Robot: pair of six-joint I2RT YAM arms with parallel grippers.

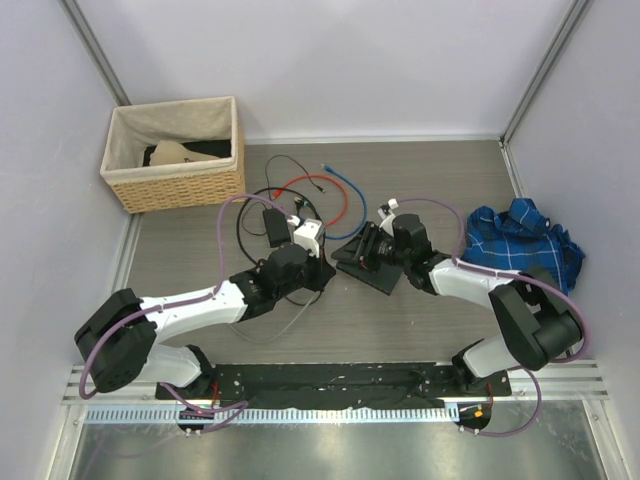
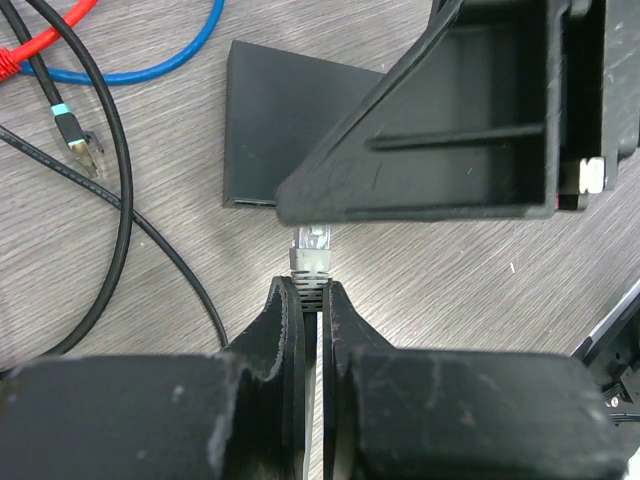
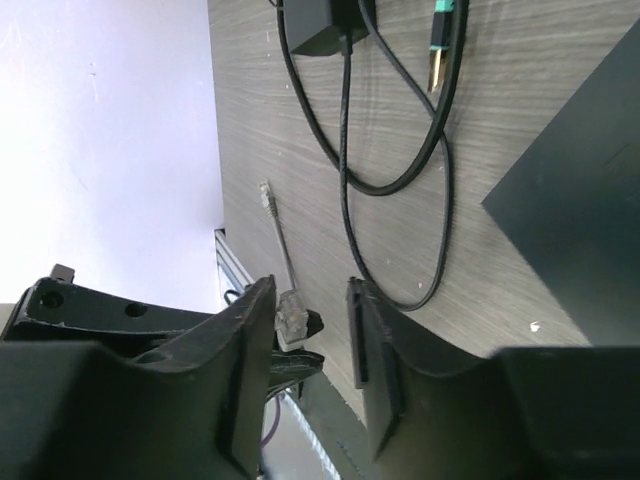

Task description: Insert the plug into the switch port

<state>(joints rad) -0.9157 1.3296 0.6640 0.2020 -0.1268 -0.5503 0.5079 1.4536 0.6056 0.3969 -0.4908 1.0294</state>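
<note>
Between the left gripper's fingers, 1 plug is being pinched, long axis aimed tip-first at the 1 switch, while the right gripper's jaws are closing.

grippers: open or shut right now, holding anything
Left gripper: shut on the plug.
Right gripper: open, jaws apart, the plug's tip between them.

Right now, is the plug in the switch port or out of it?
Out. The left claw is shut on the plug, whose clear tip shows in part, short of the switch edge.
</note>
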